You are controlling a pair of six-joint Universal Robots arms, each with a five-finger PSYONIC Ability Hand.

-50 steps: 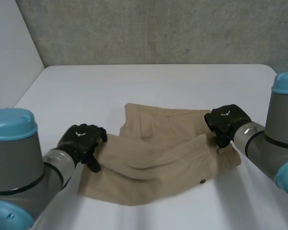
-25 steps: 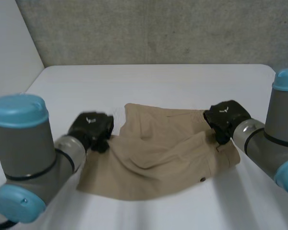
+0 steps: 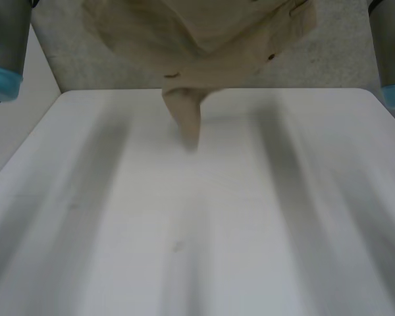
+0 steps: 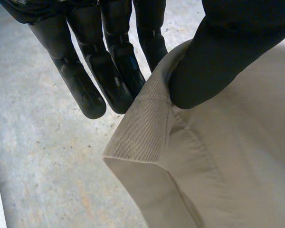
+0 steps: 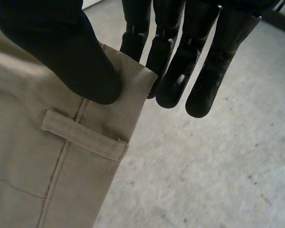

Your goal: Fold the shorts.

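Head view: shorts (image 3: 204, 39) held high above the white table (image 3: 197, 230), strung between left arm (image 3: 3, 46) and right arm (image 3: 390, 52); one loose fold (image 3: 186, 115) dangling in the middle over the table.
Left hand (image 4: 218, 61): pinching a stitched corner (image 4: 142, 137) of the shorts, thumb pressed on the near face, straight fingers (image 4: 111, 71) behind; hold set close to the cloth's edge, with several fingers beside the cloth and not on it.
Right hand (image 5: 61, 57): pinching the waistband corner just beside a belt loop (image 5: 83, 135), thumb on the near face, fingers (image 5: 180, 66) reaching past the edge behind it; only a narrow strip caught.
Slip risk: probably the main hazard. Two shallow pinches carrying the whole weight; a quick swing or a sharp stop likely enough to pull a corner free and drop that side in a heap.
Stretch risk: arms drawn too far apart, and the cloth pulled taut out of either pinch; drawn too close, and the middle sagging deeper.
Fold risk: hanging fold likely to touch down first and bunch under the rest, leaving a crooked, doubled layer instead of a flat spread.
Placement: lowered where hanging now, likely to land near the table's middle.
Level risk: one corner carried lower than the other, and the garment laid skewed.
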